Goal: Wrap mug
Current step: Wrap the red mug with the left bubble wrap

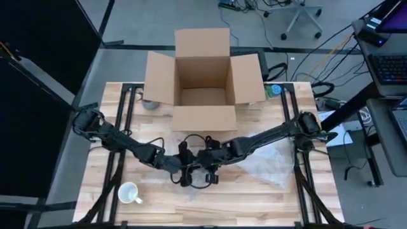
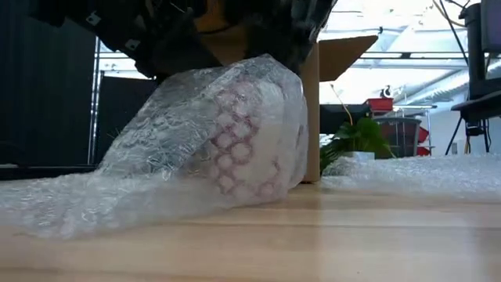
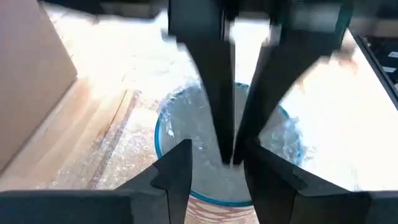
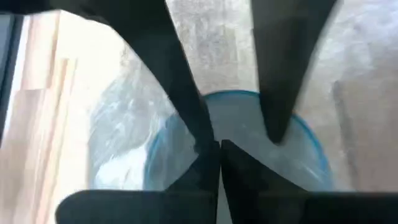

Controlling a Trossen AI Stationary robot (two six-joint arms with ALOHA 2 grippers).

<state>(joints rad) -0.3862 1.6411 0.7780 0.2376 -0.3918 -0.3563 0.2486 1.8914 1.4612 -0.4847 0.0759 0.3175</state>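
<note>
1. Mug (image 3: 227, 155), blue-rimmed, sits mid-desk (image 1: 254, 203) under bubble wrap (image 2: 227, 133).
2. Left hand (image 1: 185, 173) is open and right hand (image 1: 208, 173) is closed at the wrap.
3. Count: two mugs; second, white mug (image 1: 129, 193) lies unwrapped; one cardboard box (image 1: 203, 79).

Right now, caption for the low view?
Patterned mug bundled in bubble wrap on the wooden table, cardboard box behind.
</note>
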